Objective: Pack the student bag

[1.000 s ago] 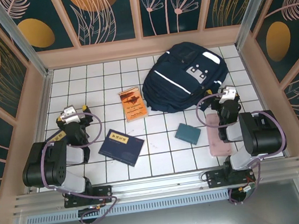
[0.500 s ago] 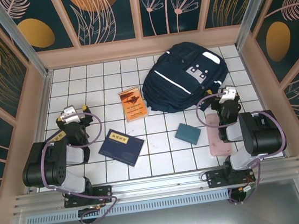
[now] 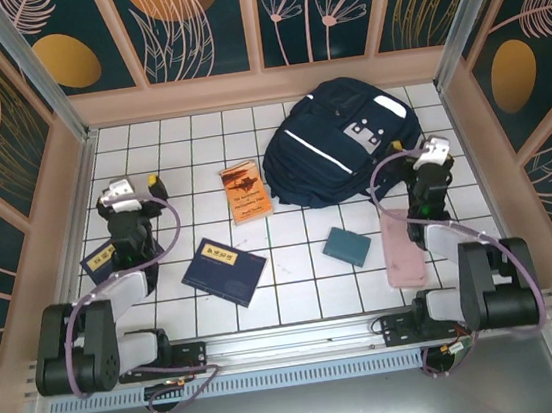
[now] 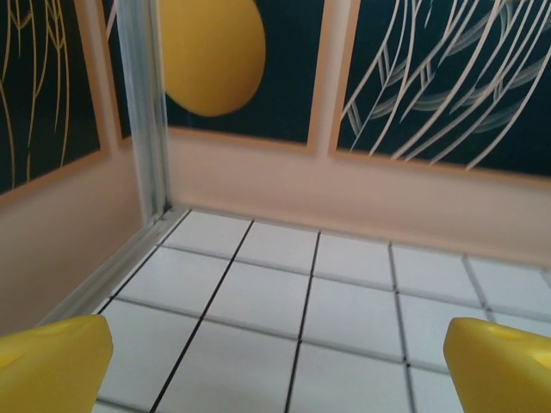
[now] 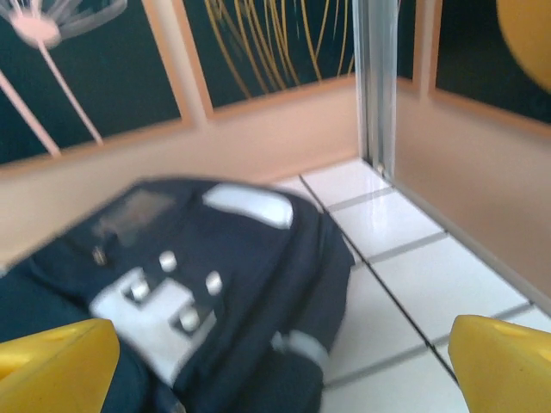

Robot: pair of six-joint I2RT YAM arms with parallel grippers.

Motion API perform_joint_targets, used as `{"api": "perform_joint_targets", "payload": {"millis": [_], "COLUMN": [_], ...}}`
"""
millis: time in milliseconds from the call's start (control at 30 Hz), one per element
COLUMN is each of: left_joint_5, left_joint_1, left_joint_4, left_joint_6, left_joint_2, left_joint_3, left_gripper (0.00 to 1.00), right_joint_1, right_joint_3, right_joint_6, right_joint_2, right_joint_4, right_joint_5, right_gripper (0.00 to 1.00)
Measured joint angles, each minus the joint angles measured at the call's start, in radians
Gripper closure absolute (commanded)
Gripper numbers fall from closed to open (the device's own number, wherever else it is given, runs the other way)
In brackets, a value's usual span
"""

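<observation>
The right gripper (image 3: 431,154) is spread wide and empty. The pink case (image 3: 402,246) lies just behind it under the arm, where a careless swing could shove it aside. Just ahead to the gripper's left lies the student bag (image 3: 338,138); a push could slide the soft bag, or a strap could snag. The left gripper (image 3: 136,189), also spread and empty, faces bare surface (image 4: 258,301), with the bag well off to its right.

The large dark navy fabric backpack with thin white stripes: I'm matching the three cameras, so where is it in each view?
Top external: dark navy striped fabric backpack at upper centre-right, by the far wall.
Right wrist: backpack across the lower left and centre.
Left wrist: camera faces a wall corner.
Shared landmark: white tiled tabletop with black grid lines.
</observation>
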Motion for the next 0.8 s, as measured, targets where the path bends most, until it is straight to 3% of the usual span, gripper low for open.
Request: {"api": "perform_joint_targets", "payload": {"millis": [167,300,433,567,800], "left_joint_5": [0.053,0.191,0.340,0.420,0.504], "left_joint_1": [0.000,0.000,-0.043,-0.170,-0.349], "left_joint_4": [-0.325,-0.476,-0.544,-0.612,-0.616], "left_joint_6": [-0.179,-0.342,-0.481,-0.580,-0.721], "left_joint_2": [-0.012,0.066,0.190,0.333,0.585], "left_joint_3": [0.270,0.440,0.512,0.579,0.725], "left_gripper": [0.01,0.03,0.03,0.09,0.19], "right_joint_1": [0.003,0.009,0.032,0.047,0.047], "right_joint_3": [0.356,0.538,0.555,0.555,0.605], "right_joint_6": [0.180,0.267,0.344,0.422,0.491], "right_joint_2": [0.047,0.166,0.263,0.337,0.400], "right_joint_4": [-0.453,-0.662,-0.777,-0.842,-0.903], "right_joint_5": [0.006,-0.126,-0.264,-0.366,-0.391], "right_gripper": [0.01,0.01,0.01,0.02,0.01]}}
